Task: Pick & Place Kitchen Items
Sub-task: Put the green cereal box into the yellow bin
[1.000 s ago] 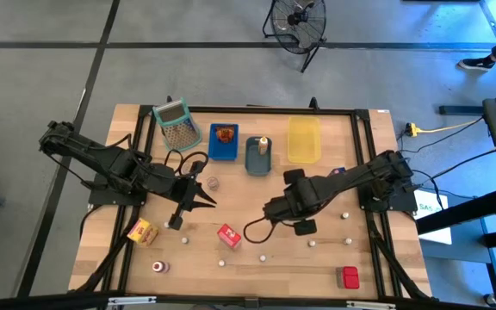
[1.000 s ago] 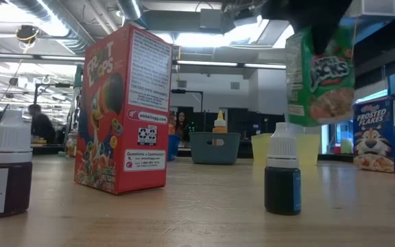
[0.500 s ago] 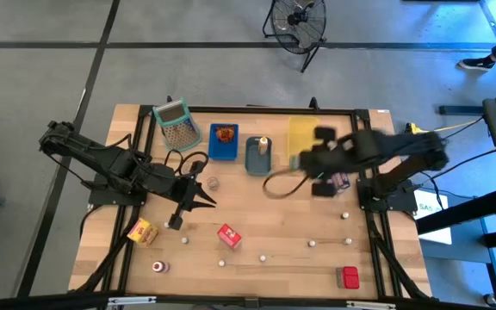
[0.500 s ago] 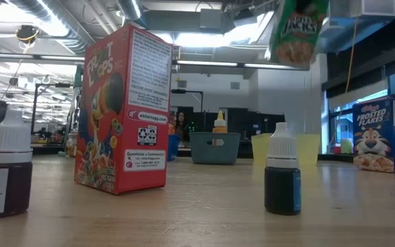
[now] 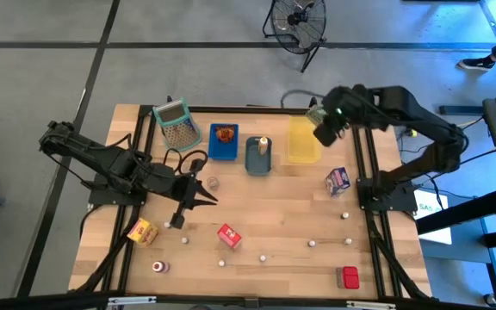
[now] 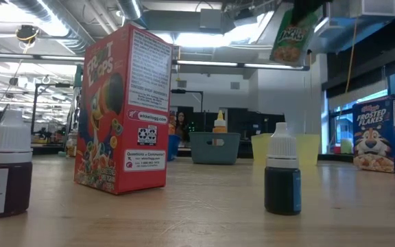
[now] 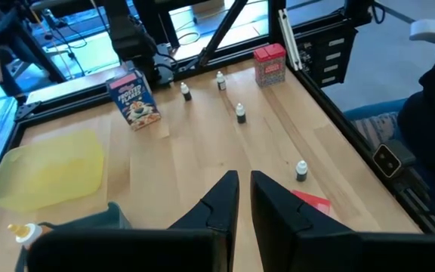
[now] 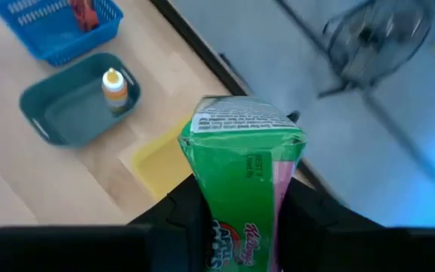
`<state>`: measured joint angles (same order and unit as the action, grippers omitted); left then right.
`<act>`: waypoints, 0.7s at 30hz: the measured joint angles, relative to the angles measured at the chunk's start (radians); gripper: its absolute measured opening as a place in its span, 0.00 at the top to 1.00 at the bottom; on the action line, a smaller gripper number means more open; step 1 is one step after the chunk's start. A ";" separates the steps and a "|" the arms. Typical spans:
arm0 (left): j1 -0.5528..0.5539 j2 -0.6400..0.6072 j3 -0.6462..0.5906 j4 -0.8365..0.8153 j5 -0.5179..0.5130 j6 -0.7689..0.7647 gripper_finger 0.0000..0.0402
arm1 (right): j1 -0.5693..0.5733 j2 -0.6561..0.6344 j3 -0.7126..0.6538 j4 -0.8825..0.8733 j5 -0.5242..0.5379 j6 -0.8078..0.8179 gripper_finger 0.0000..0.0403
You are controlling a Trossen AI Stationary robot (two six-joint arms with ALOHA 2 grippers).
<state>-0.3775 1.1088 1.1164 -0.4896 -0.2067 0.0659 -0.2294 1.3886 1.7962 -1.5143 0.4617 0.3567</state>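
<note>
My right gripper (image 5: 321, 125) hangs high over the far right of the table, shut on a green carton (image 8: 246, 177), above the far end of the yellow tray (image 5: 303, 142). In the low view the carton (image 6: 292, 33) hangs tilted near the top. My left gripper (image 5: 182, 215) is shut on nothing, above the table's left middle. Standing on the table are a red carton (image 5: 228, 235), a yellow-orange carton (image 5: 141, 231), a blue-white carton (image 5: 338, 179) and a clear container with a red lid (image 5: 348, 276). Several small white-capped bottles (image 6: 282, 180) also stand there. My right gripper pinches the green carton between its two fingers (image 8: 189, 215), one on each of two opposite sides (image 8: 206, 196). The fingers slant down from above. The carton's free end (image 8: 244, 121) sticks out past the fingers. It is lifted clear of the table, tilted, over the yellow tray.
A box grater (image 5: 176, 125), a blue tray (image 5: 224, 142) and a grey-green tray (image 5: 259, 157) with an orange-capped bottle stand in a row along the far edge, left of the yellow tray. Bare wood lies in the table's middle. A floor fan (image 5: 298, 21) stands beyond the table.
My right gripper has risen from low over the table's middle and swung toward the far right, rolling as it went. It has carried the green carton, which was clear of the table before, up over the yellow tray. My left arm has kept still.
</note>
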 joint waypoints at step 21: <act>0.000 0.000 0.000 -0.016 -0.011 -0.026 0.92 | -0.489 0.322 -0.001 0.056 -0.397 0.152 0.70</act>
<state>-0.3779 1.1088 1.1164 -0.5056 -0.2174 0.0395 -0.7187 1.7102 1.7954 -1.4587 0.0647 0.5091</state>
